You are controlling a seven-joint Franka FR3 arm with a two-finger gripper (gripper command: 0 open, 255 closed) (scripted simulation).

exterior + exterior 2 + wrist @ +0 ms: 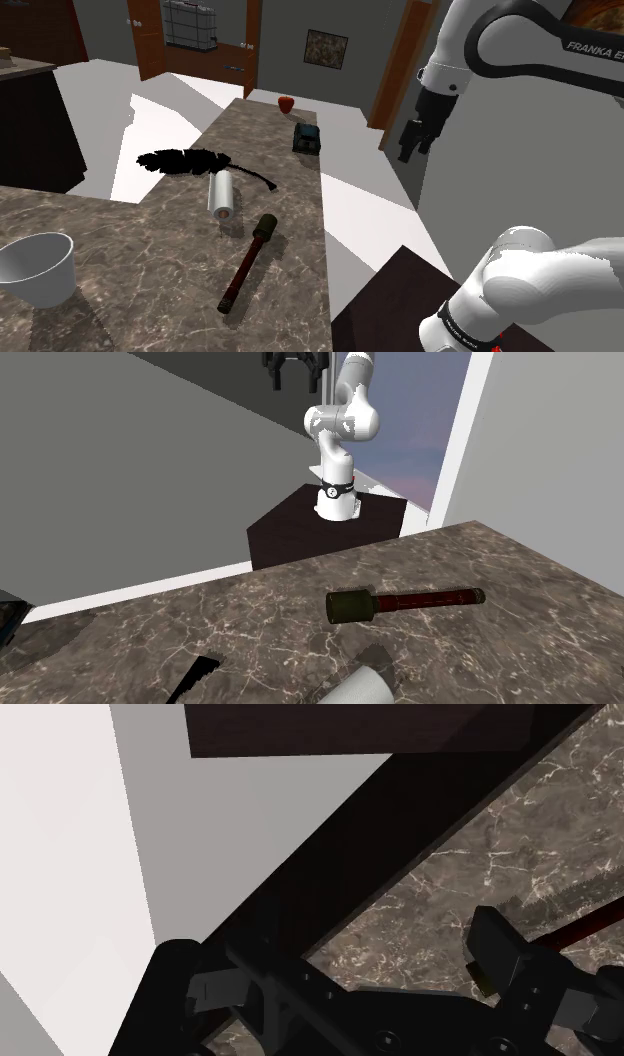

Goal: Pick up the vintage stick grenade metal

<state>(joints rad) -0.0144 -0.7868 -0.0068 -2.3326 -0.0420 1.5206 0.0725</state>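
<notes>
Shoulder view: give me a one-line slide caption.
Open gripper hangs beyond the counter edge, apart from the grenade lying near a white roll.

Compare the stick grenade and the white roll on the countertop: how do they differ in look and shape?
Colour: the stick grenade has a dark olive head and a reddish-brown handle; the white roll is plain white. Shape: the stick grenade is long and slim; the white roll is short and stout. Both lie on their sides on the marbled countertop.
</notes>
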